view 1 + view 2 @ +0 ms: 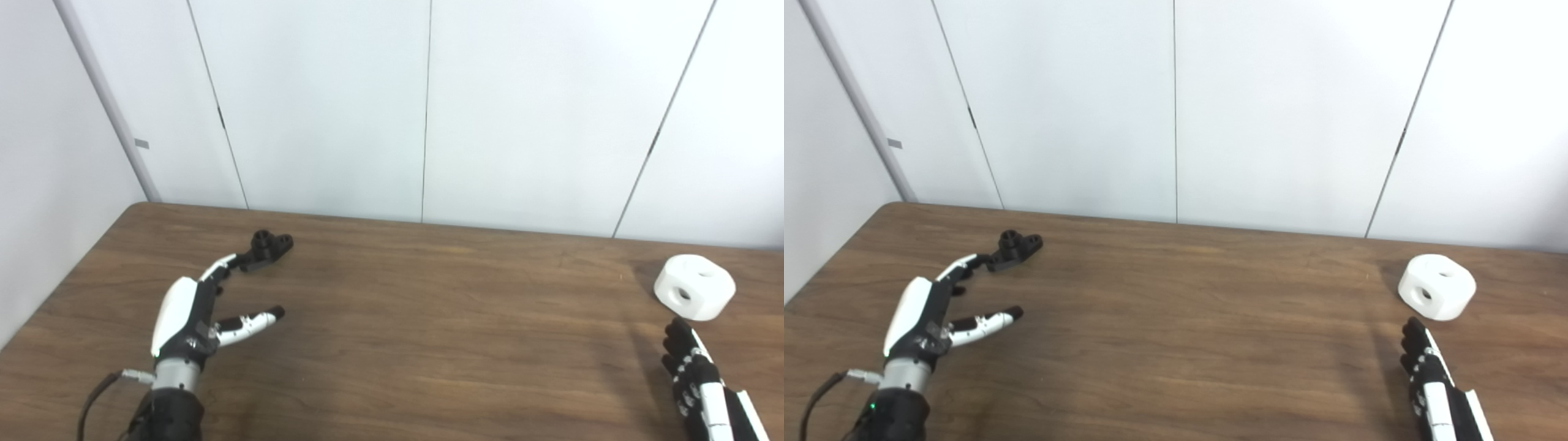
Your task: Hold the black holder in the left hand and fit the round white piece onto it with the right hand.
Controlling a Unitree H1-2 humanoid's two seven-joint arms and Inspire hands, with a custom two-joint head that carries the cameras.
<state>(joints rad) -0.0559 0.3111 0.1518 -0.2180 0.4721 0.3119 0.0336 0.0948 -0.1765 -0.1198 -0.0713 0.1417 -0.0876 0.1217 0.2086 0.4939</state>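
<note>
table (392,343) bare between hands | black holder (267,250) far-left | white piece (694,286) far-right

Brown wooden table (404,343) against white wall panels (318,104).

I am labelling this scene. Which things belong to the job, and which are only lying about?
For the job:
- black holder, on the table, at the left hand's fingertips
- white piece, just beyond the right hand

Lying about:
- nothing else; only the table and the wall behind
</note>
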